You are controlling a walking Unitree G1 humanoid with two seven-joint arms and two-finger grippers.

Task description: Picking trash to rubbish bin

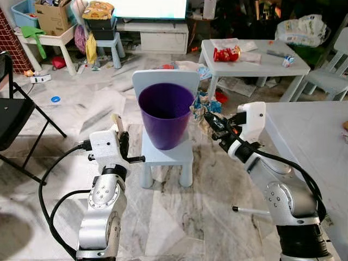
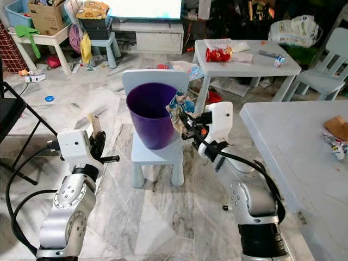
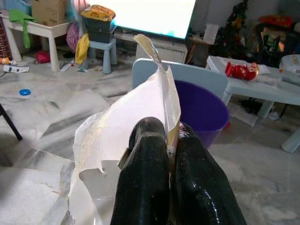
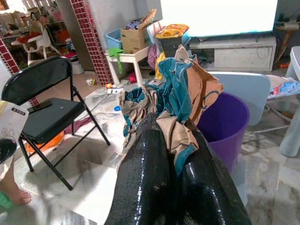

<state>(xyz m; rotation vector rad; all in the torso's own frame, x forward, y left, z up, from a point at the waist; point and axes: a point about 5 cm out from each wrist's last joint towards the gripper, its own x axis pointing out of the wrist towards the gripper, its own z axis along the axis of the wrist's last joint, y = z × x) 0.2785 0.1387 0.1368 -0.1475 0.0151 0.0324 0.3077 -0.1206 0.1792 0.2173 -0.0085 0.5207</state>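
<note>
From where I stand, the small blue chair (image 1: 163,155) is mostly covered by the purple bin (image 1: 166,114) sitting on it, so just the backrest top, seat edge and legs show. The bin's inside looks empty. The right gripper (image 1: 205,115) has its fingertips buried in crumpled wrapper trash (image 4: 171,110), whose print is too creased to read. In the left wrist view the torn white paper (image 3: 126,136) is pinched between the left gripper (image 3: 168,140) fingertips and runs off the frame's edge. The black folding chair (image 1: 13,122) is cut by the picture's side. A person's foot (image 4: 10,190) shows at the right wrist view's border, the rest cut off. The near grey table (image 2: 293,147) runs out of frame.
</note>
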